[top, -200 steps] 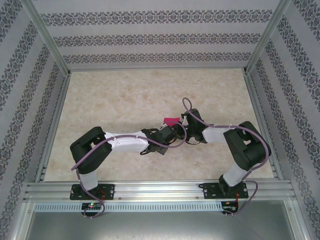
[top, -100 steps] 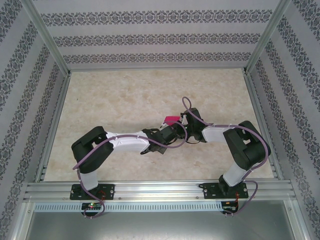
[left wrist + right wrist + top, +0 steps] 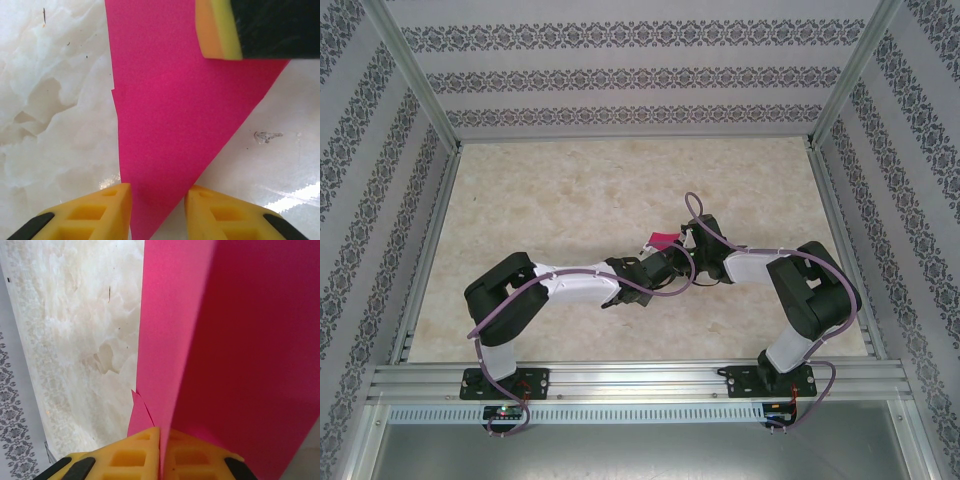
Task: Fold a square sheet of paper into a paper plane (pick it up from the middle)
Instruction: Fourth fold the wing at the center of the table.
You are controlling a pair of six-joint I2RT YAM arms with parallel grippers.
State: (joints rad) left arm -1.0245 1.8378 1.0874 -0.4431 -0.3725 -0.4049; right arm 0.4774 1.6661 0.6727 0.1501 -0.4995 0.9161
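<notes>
The paper [image 3: 170, 100] is bright magenta-pink and folded to a pointed triangle, a half-made paper plane held just above the marble table. Its narrow tip runs down between my left gripper's [image 3: 157, 195] yellow fingers, which stand apart; table shows between the paper and the right-hand finger. My right gripper [image 3: 161, 434] is shut on the paper [image 3: 215, 340], with a folded layer rising out of the closed fingers. One right-gripper finger [image 3: 220, 30] presses the sheet's far edge in the left wrist view. From above, a small pink patch [image 3: 660, 239] shows where the two wrists meet mid-table.
The beige marble tabletop [image 3: 570, 190] lies open all around the arms. Patterned walls and aluminium posts [image 3: 415, 75] close in the back and sides. A metal rail [image 3: 640, 380] runs along the near edge at the arm bases.
Both arms have barely shifted. The pink patch seen from above has shrunk slightly and stayed about where it was.
</notes>
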